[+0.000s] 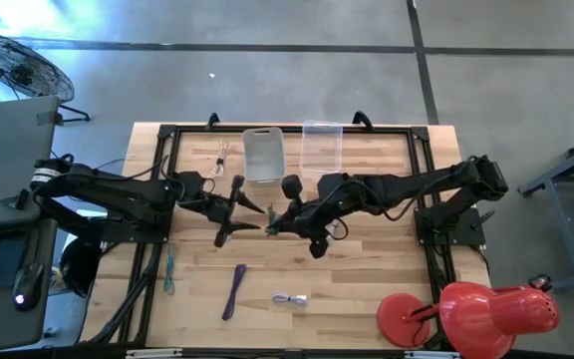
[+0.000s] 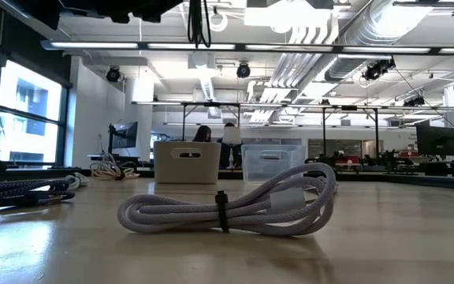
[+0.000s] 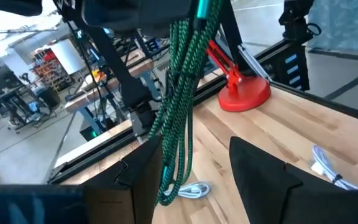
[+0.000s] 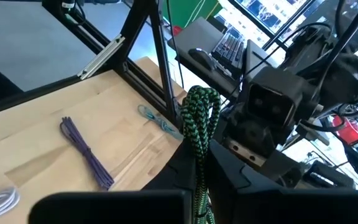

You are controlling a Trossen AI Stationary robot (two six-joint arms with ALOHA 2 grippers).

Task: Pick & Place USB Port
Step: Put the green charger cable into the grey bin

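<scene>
The right gripper (image 1: 275, 227) is closed on a green cable (image 4: 199, 121), held above the middle of the tabletop (image 1: 367, 289). Facing it, the left gripper (image 1: 259, 209) stands open, its fingers (image 3: 263, 177) either side of the hanging cable. Six cables show: green, purple (image 1: 234, 290), two white (image 1: 290, 299), teal (image 1: 169, 273), pale (image 1: 223, 154). Two bins: one grey (image 1: 263, 154), one clear (image 1: 321, 147); both look empty.
</scene>
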